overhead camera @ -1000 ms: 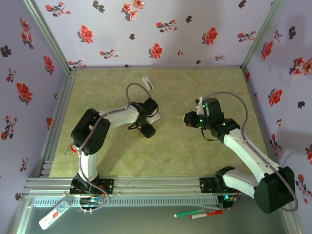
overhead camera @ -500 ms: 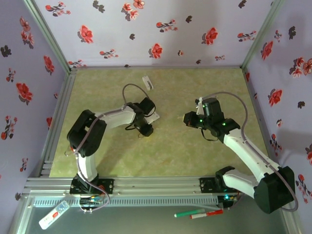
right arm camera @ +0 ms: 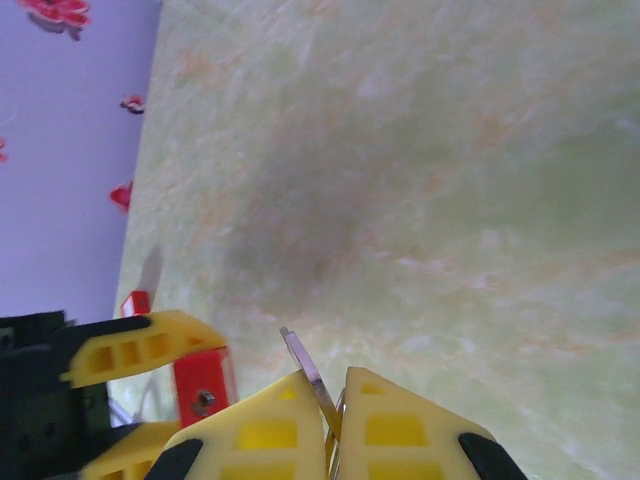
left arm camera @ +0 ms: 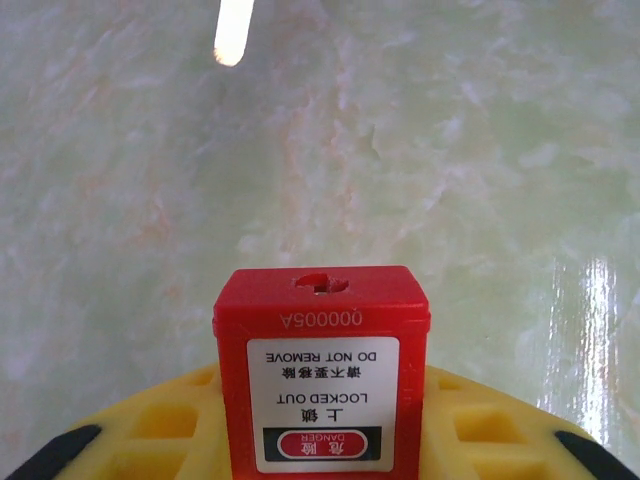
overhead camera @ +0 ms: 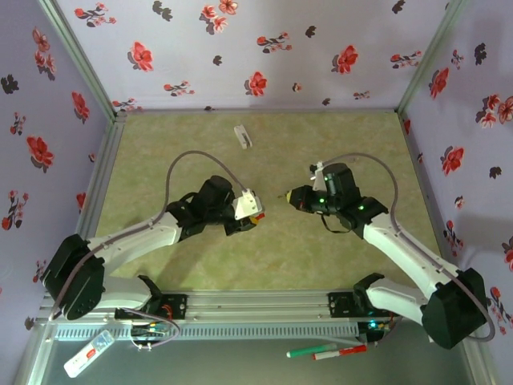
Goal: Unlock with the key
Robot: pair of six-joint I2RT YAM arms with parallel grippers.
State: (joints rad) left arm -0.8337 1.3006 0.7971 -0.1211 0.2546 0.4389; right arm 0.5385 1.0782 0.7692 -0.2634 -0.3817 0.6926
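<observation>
**Orientation.** The lock (left arm camera: 322, 400) is sitting lengthwise along the left gripper (overhead camera: 251, 212). Its keyhole (left arm camera: 320, 283) is on the end face, which is pointing away from the wrist and out over the table (left arm camera: 460, 150). From above, that face is pointing to the right, towards the right gripper (right arm camera: 335, 398). The printed label is reading upside down to the left wrist camera. The key (right arm camera: 303, 365) is lying along its gripper's axis. Its blade is sticking out past the fingertips and aiming towards the lock.

**Obscured.**
- The lock's rear end is running off the bottom of the left wrist view, and no shackle can be made out.
- The key's head is buried between the right gripper's fingers (right arm camera: 410, 420), so just the blade is showing.
- From above, the key is too small to read clearly.
- The right wrist view is catching only part of the lock's red body, flanked by yellow fingers.

**Relative position.**
- The lock is being held above the table, near its middle.
- The key tip is standing near the lock's keyhole end but apart from it, with bare table showing between them.
- I cannot tell whether blade and keyhole are lining up exactly.

**Tool state.**
- The left gripper is clamping the lock by its two sides, with its fingers (left arm camera: 165, 425) pressing against the body.
- The right gripper is pinching the key tightly.
</observation>
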